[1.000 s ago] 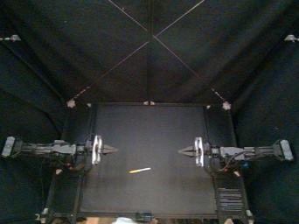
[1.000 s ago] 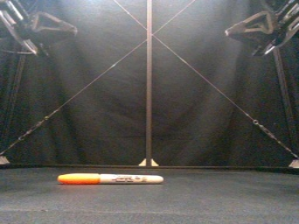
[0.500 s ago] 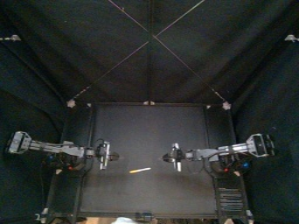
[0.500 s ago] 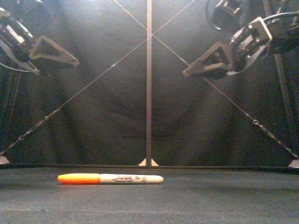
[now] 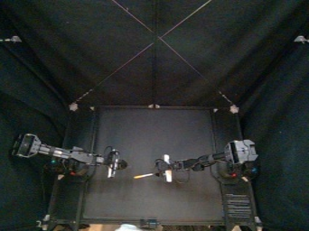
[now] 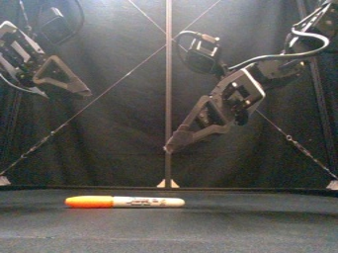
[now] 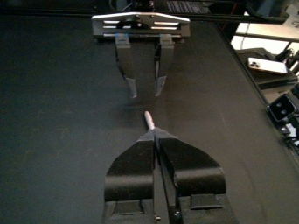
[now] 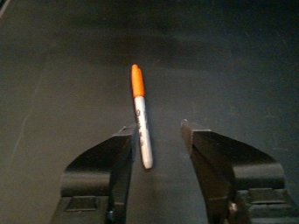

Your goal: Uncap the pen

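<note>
A marker pen (image 6: 126, 202) with an orange cap and a white barrel lies flat on the black table (image 5: 133, 131), left of centre near the front. In the top view the pen (image 5: 144, 175) lies between the two grippers. My right gripper (image 8: 158, 129) hangs above it, open, with the pen (image 8: 139, 114) lying below, close by one jaw and touching neither. In the front view my right gripper (image 6: 172, 146) points down to the left, well above the table. My left gripper (image 7: 156, 133) is shut and empty, with the pen's end (image 7: 149, 117) just beyond its tip.
Nothing else lies on the table. The left arm (image 6: 40, 64) hangs high at the left. The right gripper (image 7: 145, 83) faces the left one across the pen.
Both arms have swung in from the table's sides and come lower toward the pen. The right gripper's jaws have opened. The pen has not moved.
</note>
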